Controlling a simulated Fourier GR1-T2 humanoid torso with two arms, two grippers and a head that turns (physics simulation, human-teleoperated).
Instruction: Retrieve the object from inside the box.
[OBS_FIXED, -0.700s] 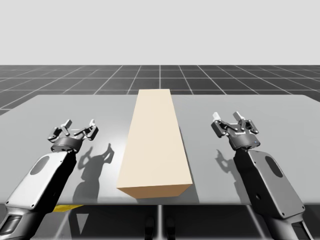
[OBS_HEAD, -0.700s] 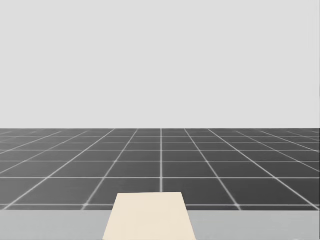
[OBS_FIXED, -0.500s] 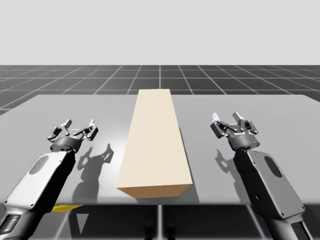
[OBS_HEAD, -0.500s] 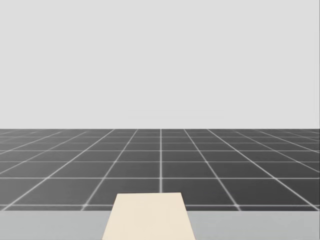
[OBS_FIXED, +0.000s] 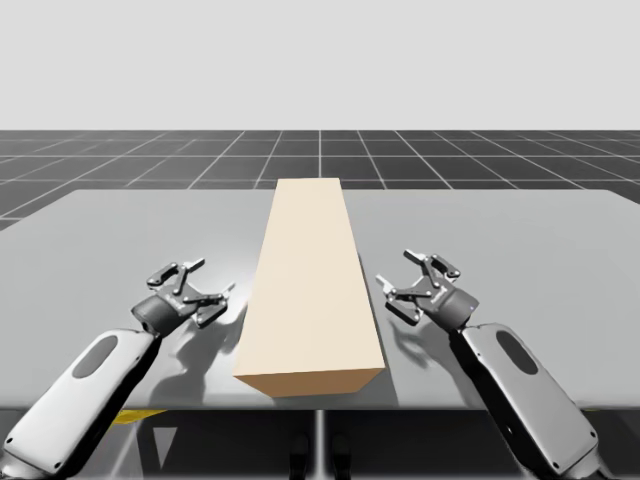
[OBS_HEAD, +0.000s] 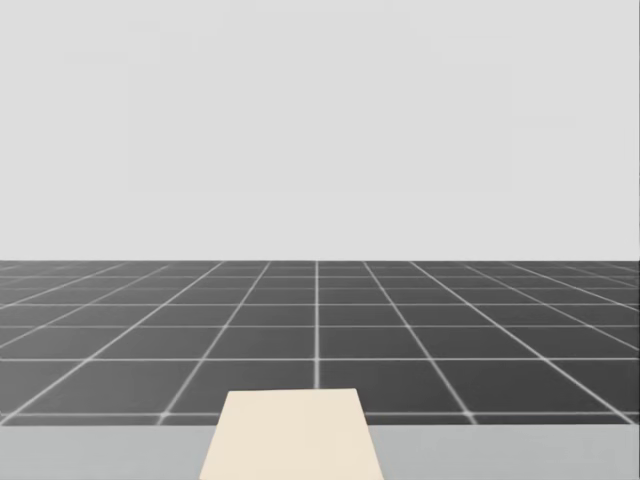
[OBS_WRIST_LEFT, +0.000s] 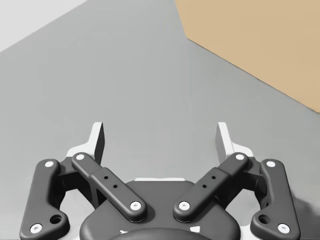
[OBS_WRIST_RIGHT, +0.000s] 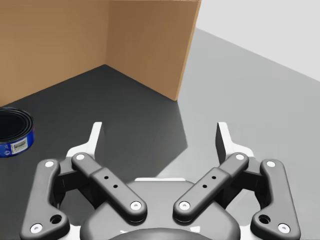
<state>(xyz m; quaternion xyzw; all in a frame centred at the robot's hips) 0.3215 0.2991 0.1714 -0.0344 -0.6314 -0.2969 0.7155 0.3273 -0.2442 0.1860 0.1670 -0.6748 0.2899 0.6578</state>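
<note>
The left end effector (OBS_WRIST_LEFT: 160, 131) and right end effector (OBS_WRIST_RIGHT: 160, 131) were spread wide, nothing held; the long tan cardboard box (OBS_FIXED: 310, 290) was judged best flanked evenly.

The box (OBS_FIXED: 310, 285) in the middle of the frame is plain pale cream from above and a warmer cardboard brown up close. It stands on a flat mid-grey table (OBS_FIXED: 120, 225), and the floor (OBS_FIXED: 120, 160) across the upper half is charcoal with a thin pale grid. My left gripper (OBS_FIXED: 214, 278) and right gripper (OBS_FIXED: 398, 279) are black with white fingertips (OBS_WRIST_LEFT: 225, 140) and silver rivets, each on a silver-grey arm (OBS_FIXED: 520, 390) with a dark oval patch. Ahead of the right gripper, the can (OBS_WRIST_RIGHT: 15, 134) is blue with a black inside and a white label.
</note>
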